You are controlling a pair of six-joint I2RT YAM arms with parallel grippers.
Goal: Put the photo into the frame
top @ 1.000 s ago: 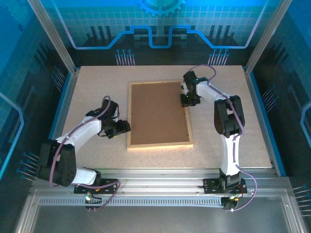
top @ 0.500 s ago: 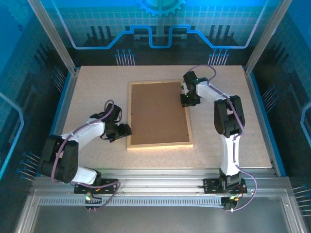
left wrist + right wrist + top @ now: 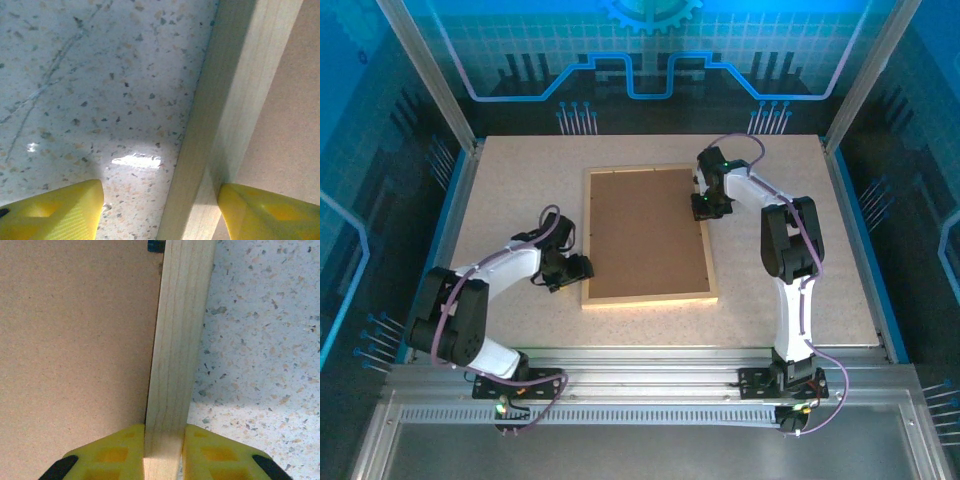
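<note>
Pinching frame rail, right hand

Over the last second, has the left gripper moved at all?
Yes. The left gripper has come down over the left rail of the frame, near its near-left corner. The frame itself has stayed put.

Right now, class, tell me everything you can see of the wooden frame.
The frame is a thin, pale wood rectangle lying flat, back up, on the speckled table, a brown backing board filling it. The right hand is shut on its right rail near the far corner; the open left hand straddles its left rail near the near corner.
</note>
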